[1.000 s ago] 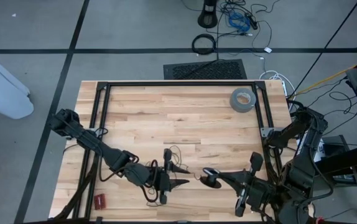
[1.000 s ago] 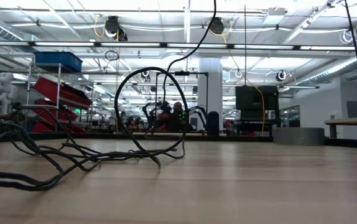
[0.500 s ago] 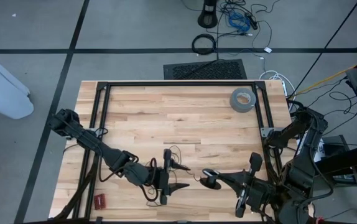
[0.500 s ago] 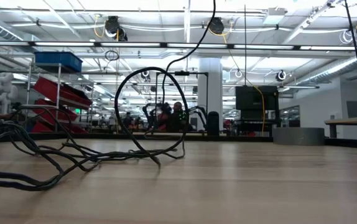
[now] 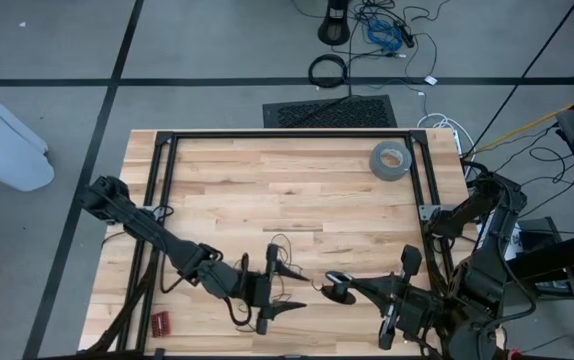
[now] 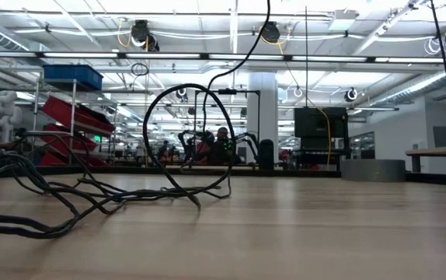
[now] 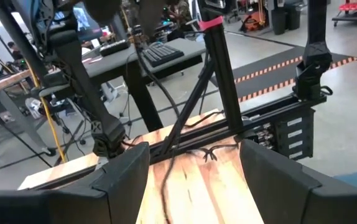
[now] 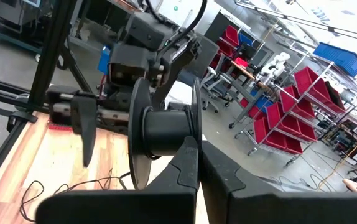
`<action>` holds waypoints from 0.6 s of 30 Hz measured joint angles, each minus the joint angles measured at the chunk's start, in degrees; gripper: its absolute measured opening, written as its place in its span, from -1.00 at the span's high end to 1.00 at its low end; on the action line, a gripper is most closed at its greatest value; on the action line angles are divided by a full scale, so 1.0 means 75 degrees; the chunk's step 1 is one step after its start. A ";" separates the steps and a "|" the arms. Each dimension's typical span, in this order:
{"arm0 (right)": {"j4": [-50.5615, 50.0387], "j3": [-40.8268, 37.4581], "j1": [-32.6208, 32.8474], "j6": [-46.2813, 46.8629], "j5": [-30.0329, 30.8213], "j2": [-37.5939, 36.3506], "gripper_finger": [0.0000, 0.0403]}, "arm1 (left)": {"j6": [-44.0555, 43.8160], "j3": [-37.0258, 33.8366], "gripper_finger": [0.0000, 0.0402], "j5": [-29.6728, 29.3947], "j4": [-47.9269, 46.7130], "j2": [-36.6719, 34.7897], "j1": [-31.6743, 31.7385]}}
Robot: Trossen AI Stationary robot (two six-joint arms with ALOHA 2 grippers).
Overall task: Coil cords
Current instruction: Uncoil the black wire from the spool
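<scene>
The cord is a very thin black wire (image 5: 283, 246) lying in loose loops on the wooden table, beneath and around my left gripper; it also shows in the right wrist view (image 8: 54, 186). One strand runs toward a black spool (image 5: 337, 287) (image 8: 166, 130), which my right gripper (image 5: 351, 290) (image 8: 194, 158) is shut on, above the table's near middle. My left gripper (image 5: 285, 288) (image 7: 194, 180) faces the spool from the left, level and partly open, with only wire and table between its fingers. My right gripper holds the black spool by the flange (image 8: 194, 140) nearest the fingers, pinched at its rim between the two shut fingers. The fingers come in level from the table's right side. The spool is lifted clear of the table, its axle tilted.
A grey tape roll (image 5: 391, 160) lies at the far right of the table. A black frame rail (image 5: 287, 134) runs along the far edge and down both sides. A small red thing (image 5: 159, 322) lies at the near left. In the low view, thicker black cables (image 6: 29, 194) sprawl at the left.
My left gripper has opened wider and rolled slightly at the wrist, staying in place. The right gripper, the spool and the wire have kept still.
</scene>
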 joint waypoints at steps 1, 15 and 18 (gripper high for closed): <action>0.0000 0.0000 -0.0002 0.0000 -0.0001 0.0000 1.00 | 0.0030 0.0000 -0.29 0.0000 0.0108 0.0076 0.0006; -0.0003 0.0000 -0.0035 0.0029 -0.0020 0.0000 1.00 | 0.0382 -0.0003 -0.29 -0.0600 0.0510 0.0307 0.0128; -0.0003 0.0000 -0.0044 0.0029 -0.0020 0.0000 1.00 | 0.0390 -0.0006 -0.29 -0.0597 0.0485 0.0393 0.0144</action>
